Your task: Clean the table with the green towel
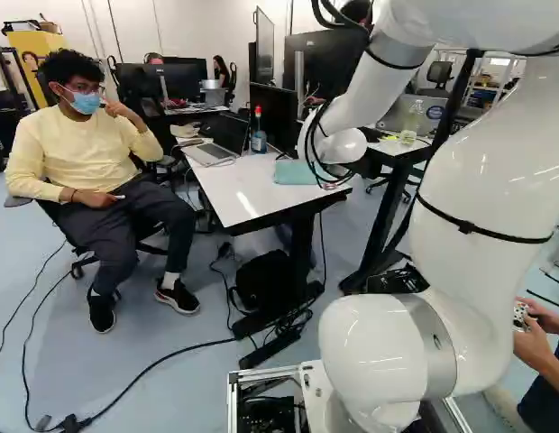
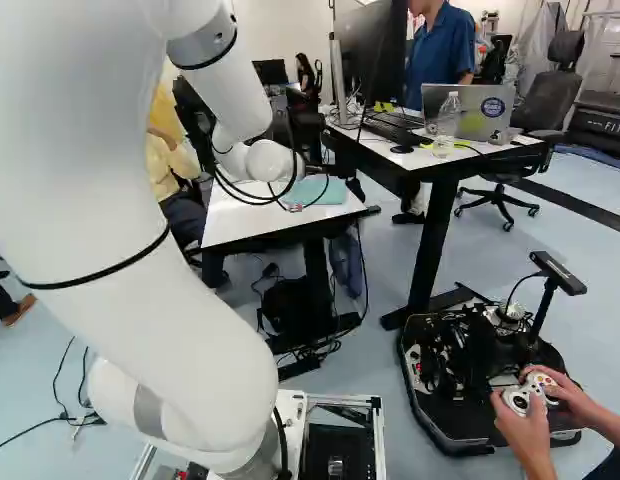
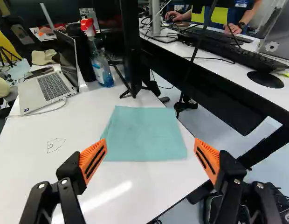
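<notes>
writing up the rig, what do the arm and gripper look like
The arm is glossy white with rounded joints, grey bands, black straps and black cables looped near its wrist. The gripper is black, with ribbed, slotted orange pads.

White arm [image 1: 496, 153], glossy, fat rounded tubes and bulging joints. Left base view: thin black strap [image 1: 482, 231] at 3 o'clock, grey metal band [image 1: 428, 347] with small dark mark at 4 o'clock, another grey ring [image 1: 395, 50] at 1 o'clock. Right base view: black cables [image 2: 248, 201] looped near wrist, 10 o'clock. Black fingers [image 3: 71, 171], silvery round screws [image 3: 64, 181], ribbed orange pads [image 3: 94, 158], dark slots.
</notes>
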